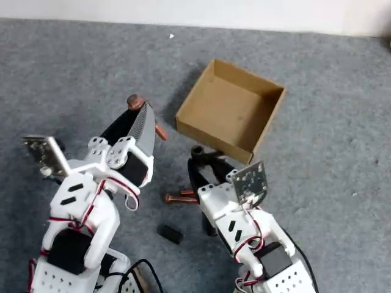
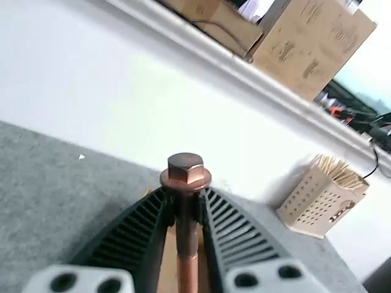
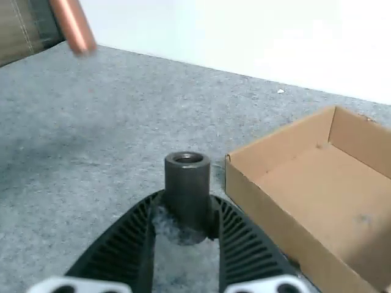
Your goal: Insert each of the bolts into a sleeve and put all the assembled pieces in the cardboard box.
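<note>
My left gripper [image 1: 144, 115] is shut on a copper bolt [image 1: 137, 101], held off the table just left of the cardboard box [image 1: 230, 107]. In the left wrist view the bolt's hex head [image 2: 185, 171] stands above the fingertips, with the shank clamped in the left gripper [image 2: 185, 194]. My right gripper [image 1: 201, 156] is shut on an upright black sleeve [image 1: 198, 150] in front of the box's near wall. In the right wrist view the right gripper [image 3: 186, 212] grips the sleeve [image 3: 187, 183], bore up, beside the box [image 3: 272, 204]. The bolt's tip [image 3: 73, 25] hangs farther off.
A second copper bolt [image 1: 179, 197] lies on the grey carpet beside the right arm. Another black sleeve [image 1: 170, 234] lies between the two arm bases. The box looks empty. A perforated wooden holder [image 2: 321, 198] stands by the far wall.
</note>
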Controlling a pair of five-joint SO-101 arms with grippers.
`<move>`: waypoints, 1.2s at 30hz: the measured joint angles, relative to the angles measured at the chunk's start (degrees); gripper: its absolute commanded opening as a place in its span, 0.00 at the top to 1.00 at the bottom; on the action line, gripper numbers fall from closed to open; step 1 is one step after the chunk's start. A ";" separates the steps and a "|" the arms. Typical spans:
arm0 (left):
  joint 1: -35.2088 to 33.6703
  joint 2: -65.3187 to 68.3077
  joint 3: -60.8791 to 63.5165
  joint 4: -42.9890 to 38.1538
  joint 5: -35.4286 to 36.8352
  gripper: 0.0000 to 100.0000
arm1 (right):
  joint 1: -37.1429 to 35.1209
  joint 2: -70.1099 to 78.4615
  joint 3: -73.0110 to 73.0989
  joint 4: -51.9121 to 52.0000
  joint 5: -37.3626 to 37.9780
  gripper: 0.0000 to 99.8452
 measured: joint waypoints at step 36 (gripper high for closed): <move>9.85 -0.88 10.46 -11.78 -5.27 0.99 | -3.34 -2.11 2.46 -9.23 6.77 1.00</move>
